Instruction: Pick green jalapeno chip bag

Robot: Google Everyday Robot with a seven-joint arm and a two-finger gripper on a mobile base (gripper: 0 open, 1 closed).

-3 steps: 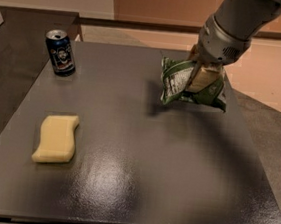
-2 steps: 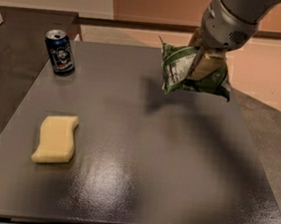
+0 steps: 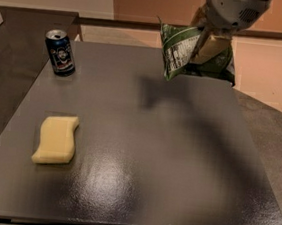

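Note:
The green jalapeno chip bag (image 3: 180, 52) hangs in the air above the far right part of the dark table (image 3: 142, 150), its white label panel facing left. My gripper (image 3: 207, 43) is shut on the bag's upper right part and holds it clear of the tabletop. The bag's shadow falls on the table below it.
A dark blue soda can (image 3: 60, 52) stands upright at the table's far left. A yellow sponge (image 3: 55, 139) lies flat near the left edge. The table's right edge drops off to a grey floor (image 3: 275, 128).
My gripper has risen with the chip bag, lifting it higher above the table. The can and sponge have not moved.

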